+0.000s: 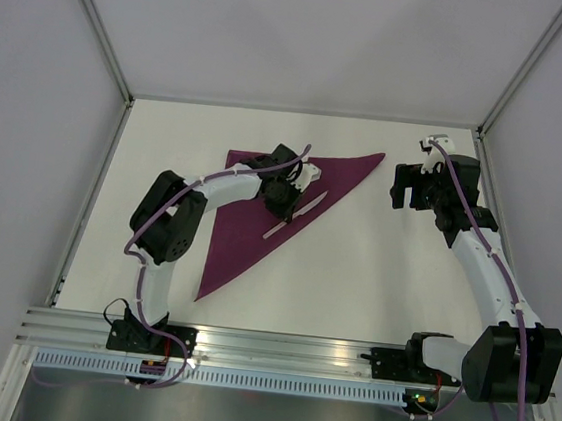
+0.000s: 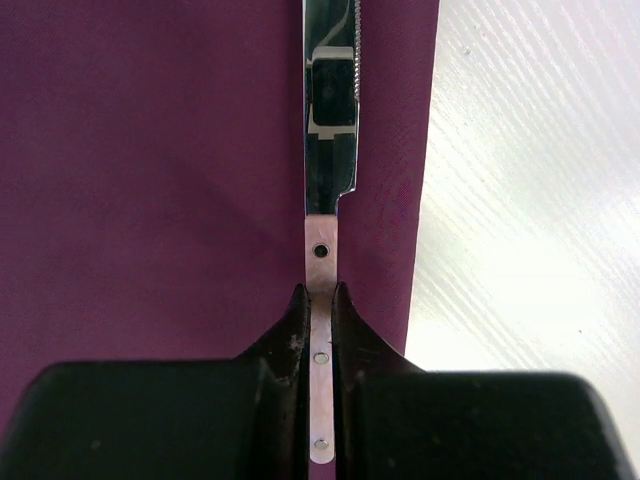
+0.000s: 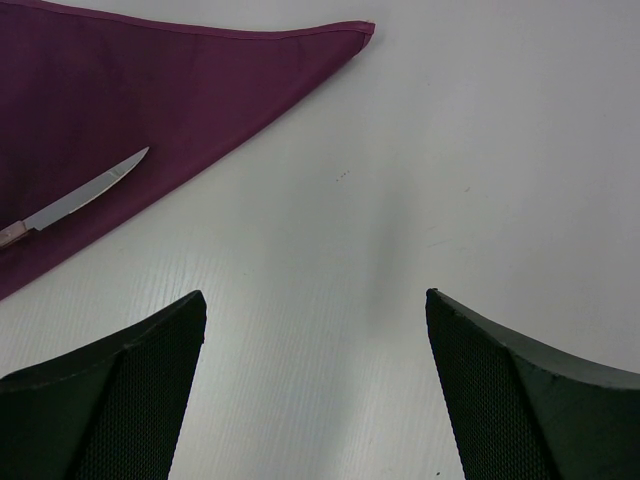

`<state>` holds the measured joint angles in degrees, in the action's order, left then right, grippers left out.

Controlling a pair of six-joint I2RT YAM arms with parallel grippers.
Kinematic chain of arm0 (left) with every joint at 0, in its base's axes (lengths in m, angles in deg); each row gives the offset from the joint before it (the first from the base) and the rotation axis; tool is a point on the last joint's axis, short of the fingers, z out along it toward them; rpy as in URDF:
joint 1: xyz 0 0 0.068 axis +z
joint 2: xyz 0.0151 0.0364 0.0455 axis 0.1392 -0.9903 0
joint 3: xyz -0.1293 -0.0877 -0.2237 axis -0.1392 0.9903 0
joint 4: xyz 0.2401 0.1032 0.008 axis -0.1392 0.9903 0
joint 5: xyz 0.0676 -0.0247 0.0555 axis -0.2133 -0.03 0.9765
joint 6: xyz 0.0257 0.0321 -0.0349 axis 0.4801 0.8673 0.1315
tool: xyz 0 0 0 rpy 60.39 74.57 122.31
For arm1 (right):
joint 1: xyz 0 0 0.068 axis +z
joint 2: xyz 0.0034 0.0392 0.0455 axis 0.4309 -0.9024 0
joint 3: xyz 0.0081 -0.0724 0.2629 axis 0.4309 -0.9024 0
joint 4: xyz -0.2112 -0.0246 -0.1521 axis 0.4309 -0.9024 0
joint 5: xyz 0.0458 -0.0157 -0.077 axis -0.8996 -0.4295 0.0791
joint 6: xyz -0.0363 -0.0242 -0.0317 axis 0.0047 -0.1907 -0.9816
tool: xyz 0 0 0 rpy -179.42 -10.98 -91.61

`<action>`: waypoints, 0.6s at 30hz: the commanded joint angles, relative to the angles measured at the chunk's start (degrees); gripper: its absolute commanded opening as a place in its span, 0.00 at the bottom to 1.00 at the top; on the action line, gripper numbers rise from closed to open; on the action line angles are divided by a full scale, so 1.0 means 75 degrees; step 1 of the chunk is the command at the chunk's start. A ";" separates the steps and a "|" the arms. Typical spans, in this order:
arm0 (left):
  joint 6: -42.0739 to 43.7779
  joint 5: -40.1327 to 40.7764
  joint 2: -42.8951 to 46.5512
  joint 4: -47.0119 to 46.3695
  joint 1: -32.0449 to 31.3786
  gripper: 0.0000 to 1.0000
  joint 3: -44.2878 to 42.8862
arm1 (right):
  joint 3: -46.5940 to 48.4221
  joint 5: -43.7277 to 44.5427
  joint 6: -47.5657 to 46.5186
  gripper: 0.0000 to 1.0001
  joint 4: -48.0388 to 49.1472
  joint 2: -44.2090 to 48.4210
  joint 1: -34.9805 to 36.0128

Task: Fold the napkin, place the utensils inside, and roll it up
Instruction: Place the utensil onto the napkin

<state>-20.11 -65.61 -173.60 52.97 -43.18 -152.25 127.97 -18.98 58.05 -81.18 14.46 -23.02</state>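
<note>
The napkin [image 1: 250,222] lies on the tabletop [image 1: 374,281] as a flat triangle, so the fold looks done. Its long slanted edge runs just to the right of the left claw [image 2: 320,300] as that wrist sees it, with purple cloth spreading away on the claw's other side and ahead of it.

The left claw is clamped on the pinkish handle of a knife [image 2: 330,150]. The shiny serrated blade points straight out ahead of the fingers, parallel to the cloth's edge and just inside it. Whether the knife rests on the fabric or hangs slightly above it cannot be told from these views.

The right claw [image 3: 315,320] stands with its fingers wide apart and holds nothing. Bare tabletop lies beneath and ahead of it. The napkin's pointed corner sits ahead and a little to its left, with the knife's tip farther to its left.

As a judgement, the task stands at its middle step. The fold is finished and the knife is being set in place. No fork or spoon shows anywhere, so any other utensils remain to be added if the task needs them. The rolling is entirely left, as the cloth shows no curl.
</note>
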 commanded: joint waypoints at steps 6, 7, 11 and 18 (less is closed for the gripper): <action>-0.0274 -0.0333 -0.0218 -0.0485 -0.0079 0.02 0.0101 | 0.0161 0.0127 -0.0060 0.95 0.0032 -0.0019 -0.0006; -0.0275 -0.0356 -0.0241 -0.0474 -0.0079 0.02 0.0101 | 0.0161 0.0127 -0.0060 0.95 0.0032 -0.0019 -0.0017; -0.0275 -0.0357 -0.0288 -0.0520 -0.0103 0.02 0.0172 | 0.0161 0.0127 -0.0060 0.95 0.0044 -0.0031 -0.0017; -0.0298 -0.0380 -0.0171 -0.0556 -0.0126 0.02 0.0172 | 0.0161 0.0139 -0.0060 0.95 0.0032 -0.0054 -0.0006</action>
<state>-20.66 -66.53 -175.13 50.35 -43.62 -151.44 127.97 -18.98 57.94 -81.18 14.43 -23.02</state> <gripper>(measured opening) 0.056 0.952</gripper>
